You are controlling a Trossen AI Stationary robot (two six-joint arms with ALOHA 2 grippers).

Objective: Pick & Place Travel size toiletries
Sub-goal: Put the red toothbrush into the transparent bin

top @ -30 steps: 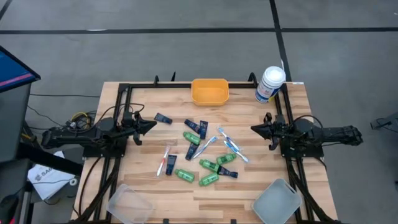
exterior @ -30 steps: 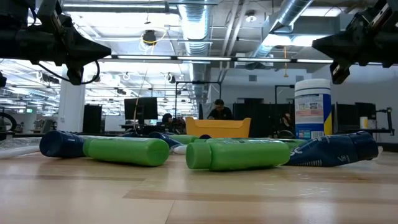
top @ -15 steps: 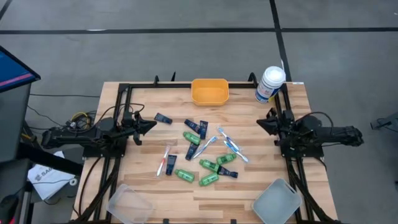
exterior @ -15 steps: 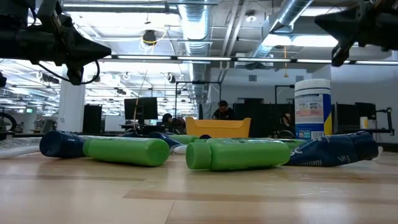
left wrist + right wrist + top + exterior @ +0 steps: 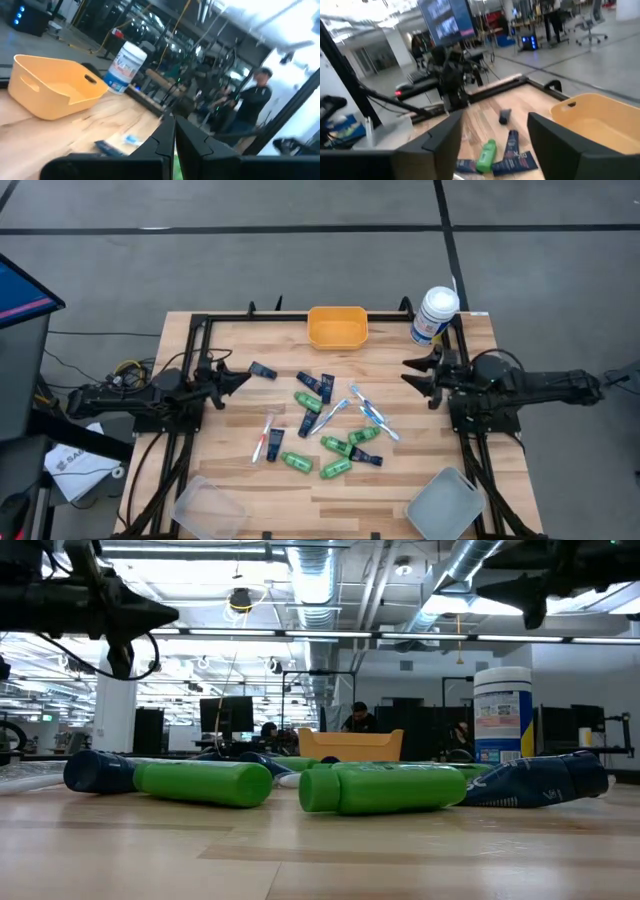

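The travel size toiletries lie loose in the middle of the table: green bottles, navy tubes and toothbrushes, all flat on the wood. My left gripper hovers shut above the table's left side, pointing toward the pile, with a navy tube just beyond its tips. My right gripper hovers open above the right side, also pointing at the pile, nothing between its fingers. Both hang well above the table in the low view.
An orange bin stands at the far edge, centre. A white canister with a blue label stands at the far right corner. Two clear containers sit at the near edge, one left and one right. People show in the room behind.
My right gripper has risen higher above the table and its fingers have opened from shut. The toiletries have stayed where they were.
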